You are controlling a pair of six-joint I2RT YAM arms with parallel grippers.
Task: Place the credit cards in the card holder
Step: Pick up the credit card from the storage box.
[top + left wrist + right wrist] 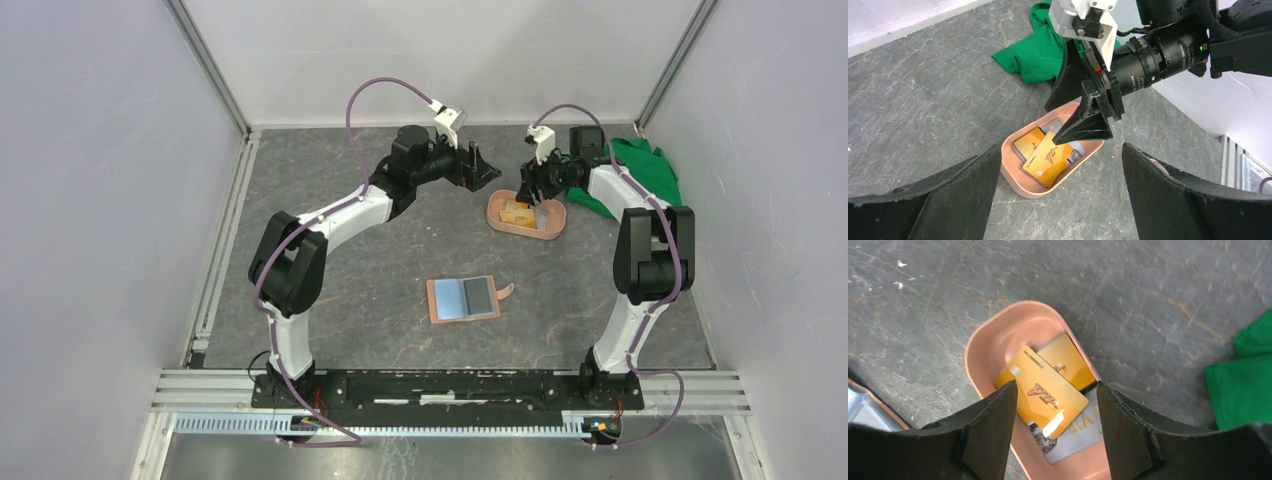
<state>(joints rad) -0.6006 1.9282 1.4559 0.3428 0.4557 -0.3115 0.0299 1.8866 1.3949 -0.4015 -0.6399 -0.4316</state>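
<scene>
The card holder (465, 298) lies open on the table's middle, with a light blue card (450, 297) and a grey card (480, 294) on its inner face. Two orange-yellow credit cards (1033, 375) and a grey-white one (1078, 435) lie stacked in a pink tray (978, 350). My right gripper (1054, 390) is open and hovering above the tray, its fingers standing either side of the top orange card (1045, 160). My left gripper (1060, 146) hovers wide open and empty just left of the tray (495, 212).
A crumpled green cloth (650, 170) lies at the back right behind the right arm. White walls close in the table on three sides. A corner of the card holder (863, 410) shows at the right wrist view's lower left.
</scene>
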